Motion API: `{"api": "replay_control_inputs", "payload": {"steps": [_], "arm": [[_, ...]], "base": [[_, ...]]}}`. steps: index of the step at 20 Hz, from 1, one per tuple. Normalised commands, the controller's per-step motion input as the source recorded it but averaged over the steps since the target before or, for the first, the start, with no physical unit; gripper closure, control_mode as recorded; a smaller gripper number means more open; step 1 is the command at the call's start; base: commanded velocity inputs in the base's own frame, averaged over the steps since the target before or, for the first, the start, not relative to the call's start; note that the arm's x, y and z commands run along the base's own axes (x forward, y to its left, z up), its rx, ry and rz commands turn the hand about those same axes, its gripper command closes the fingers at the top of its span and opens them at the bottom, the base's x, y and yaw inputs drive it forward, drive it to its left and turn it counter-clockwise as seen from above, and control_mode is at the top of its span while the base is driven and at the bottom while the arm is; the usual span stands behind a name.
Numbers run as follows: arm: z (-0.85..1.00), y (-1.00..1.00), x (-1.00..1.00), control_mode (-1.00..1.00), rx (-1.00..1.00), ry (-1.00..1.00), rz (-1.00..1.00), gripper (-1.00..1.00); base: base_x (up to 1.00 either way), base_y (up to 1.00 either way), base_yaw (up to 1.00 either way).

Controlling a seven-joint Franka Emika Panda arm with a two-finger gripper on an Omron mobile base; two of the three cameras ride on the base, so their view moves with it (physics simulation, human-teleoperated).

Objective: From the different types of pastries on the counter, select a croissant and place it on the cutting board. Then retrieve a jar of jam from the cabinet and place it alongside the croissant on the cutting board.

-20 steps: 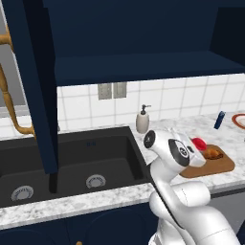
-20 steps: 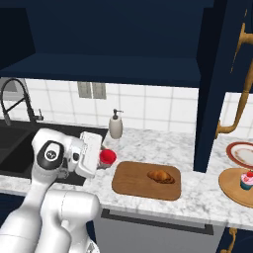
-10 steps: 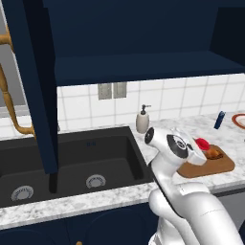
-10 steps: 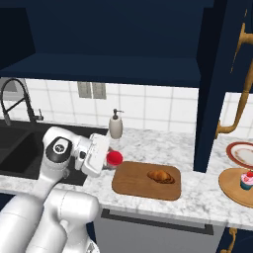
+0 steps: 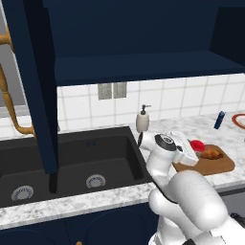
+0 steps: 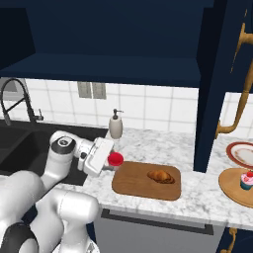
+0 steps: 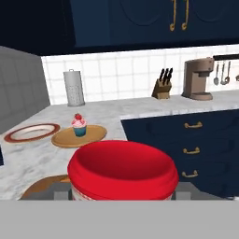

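Pincer [image 6: 112, 160] is clamped on the jar of jam [image 6: 115, 159], red lid outward, held above the left end of the cutting board [image 6: 133, 184]; whether the jar touches the board cannot be told. In the left base view the jar [image 5: 196, 145] sits at the pincer [image 5: 194, 147] just left of the croissant [image 5: 211, 153], which lies on the board [image 5: 206, 166]. In the right base view the croissant [image 6: 160, 176] rests on the board's right part, apart from the jar.

Containers: the round wooden plate [image 6: 231, 188] carries the cupcake [image 6: 245, 180]; a red-rimmed plate [image 6: 236, 153] behind it holds nothing discernible. The black sink [image 5: 72, 162] has two drains in its basin. The cabinet [image 5: 134, 38] stands with a door [image 5: 33, 86] swung open over the sink; its interior is too dark to judge.

Differences between views: the hand view shows the jar's red lid [image 7: 122, 170] close up, with the cupcake [image 7: 79, 126] on its wooden plate [image 7: 93, 135], the rimmed plate [image 7: 28, 132], a paper-towel roll [image 7: 73, 87], knife block [image 7: 162, 88] and coffee machine [image 7: 198, 78] along the far worktop [image 7: 140, 109]. The soap dispenser [image 6: 115, 126] by the wall appears in both base views. The left base view alone shows a small blue object [image 5: 218, 120]; the right base view shows the black tap [image 6: 15, 101].
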Motion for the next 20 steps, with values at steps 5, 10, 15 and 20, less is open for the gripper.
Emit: {"api": "replay_control_inputs", "payload": {"steps": [5, 10, 15, 20], "arm": [[-1.0, -0.33, -0.04, -1.0, -0.14, 0.0, 0.0, 1.0], [-0.3, -0.16, 0.03, -1.0, 0.01, -0.01, -0.02, 1.0], [-0.24, -0.1, 0.06, -1.0, 0.0, 0.04, 0.05, 1.0], [-0.34, -0.14, 0.09, -1.0, 0.0, 0.02, 0.11, 1.0]], "base": [[0.0, 0.0, 0.0], [0.0, 0.0, 0.0], [0.0, 0.0, 0.0], [0.0, 0.0, 0.0]]}}
